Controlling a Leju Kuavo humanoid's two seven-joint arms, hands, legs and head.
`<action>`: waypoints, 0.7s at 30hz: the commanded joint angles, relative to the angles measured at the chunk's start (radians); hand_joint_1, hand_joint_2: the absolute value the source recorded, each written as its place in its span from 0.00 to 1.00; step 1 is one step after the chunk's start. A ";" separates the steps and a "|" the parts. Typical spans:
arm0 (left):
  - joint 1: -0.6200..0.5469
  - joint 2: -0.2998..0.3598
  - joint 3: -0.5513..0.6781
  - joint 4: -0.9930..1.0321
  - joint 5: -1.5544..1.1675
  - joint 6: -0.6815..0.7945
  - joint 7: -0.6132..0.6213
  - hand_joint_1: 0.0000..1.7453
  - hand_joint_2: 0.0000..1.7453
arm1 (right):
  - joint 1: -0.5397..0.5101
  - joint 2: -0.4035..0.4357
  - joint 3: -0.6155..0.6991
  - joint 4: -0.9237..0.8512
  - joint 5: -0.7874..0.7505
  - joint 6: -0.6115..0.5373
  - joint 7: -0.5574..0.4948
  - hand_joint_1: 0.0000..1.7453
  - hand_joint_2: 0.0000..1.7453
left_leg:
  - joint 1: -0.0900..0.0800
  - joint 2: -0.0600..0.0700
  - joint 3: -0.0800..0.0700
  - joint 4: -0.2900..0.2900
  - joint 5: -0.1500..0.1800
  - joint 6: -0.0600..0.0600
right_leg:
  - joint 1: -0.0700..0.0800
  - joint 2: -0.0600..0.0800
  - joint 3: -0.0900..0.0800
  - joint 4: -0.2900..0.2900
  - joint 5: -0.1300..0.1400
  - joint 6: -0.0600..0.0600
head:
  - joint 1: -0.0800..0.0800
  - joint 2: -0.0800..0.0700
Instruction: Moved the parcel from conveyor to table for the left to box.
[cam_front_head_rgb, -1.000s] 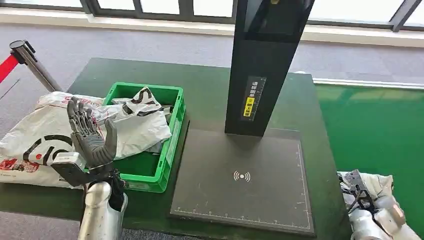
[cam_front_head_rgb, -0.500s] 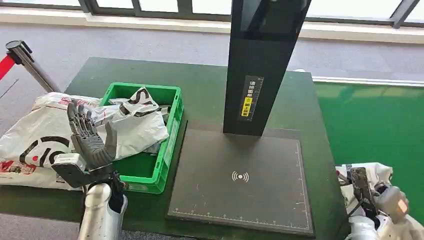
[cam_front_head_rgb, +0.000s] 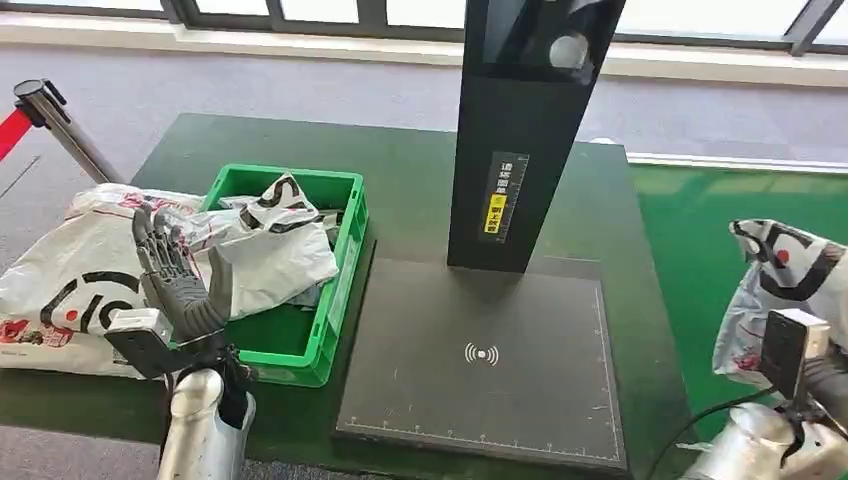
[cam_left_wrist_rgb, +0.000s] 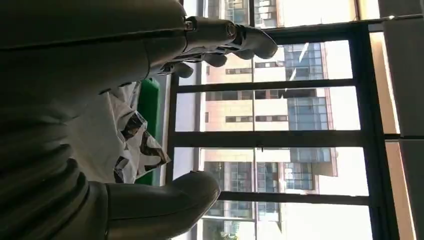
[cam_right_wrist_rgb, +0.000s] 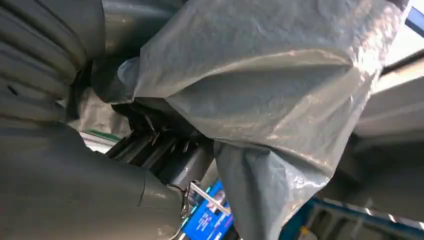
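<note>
At the far left a white bag (cam_front_head_rgb: 70, 275) lies on the table (cam_front_head_rgb: 410, 190), half off its edge. Just in front of it the left hand (cam_front_head_rgb: 180, 285) is raised upright with its fingers spread and nothing in it. Next comes the green bin (cam_front_head_rgb: 335, 300), with more bags (cam_front_head_rgb: 275, 240) heaped inside. At the middle sits the dark scan pad (cam_front_head_rgb: 490, 360) with its black post (cam_front_head_rgb: 525, 140). At the right, over the green conveyor (cam_front_head_rgb: 720, 230), the parcel (cam_front_head_rgb: 790, 290), a white bag with red and black print, is up in the air. The right hand (cam_right_wrist_rgb: 165, 155) appears to grip it from beneath; the film hides most of the fingers, so the exact hold is unclear.

The step in hand, as I judge it, is the carry across to the table. Do it well by keeping the lift high enough that the slack bag clears the table edge, swinging around the post, not into it, and laying the parcel flat on the pad, within the left hand's reach, before loosening the grip.
</note>
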 joint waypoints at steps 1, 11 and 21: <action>-0.006 0.020 -0.005 0.035 0.008 0.006 0.005 0.00 1.00 | 0.164 0.010 0.457 -0.113 -0.275 0.005 0.005 1.00 1.00 | 0.000 0.005 0.002 -0.001 0.000 0.000 | 0.000 0.004 -0.001 -0.001 0.001 -0.002 | 0.000 0.000; -0.013 0.026 -0.005 0.048 0.007 -0.019 0.005 0.00 1.00 | 0.230 -0.110 0.652 -0.072 -0.686 0.421 0.005 1.00 1.00 | 0.000 0.003 0.002 -0.003 0.000 0.000 | 0.000 0.000 0.001 -0.002 0.000 -0.002 | 0.000 0.000; -0.029 0.035 -0.007 0.071 0.010 -0.020 0.005 0.00 1.00 | 0.205 -0.117 0.689 0.136 -0.526 0.692 0.028 1.00 1.00 | 0.001 0.004 0.003 -0.003 0.000 -0.001 | 0.001 0.002 0.002 -0.003 0.000 -0.003 | 0.000 0.000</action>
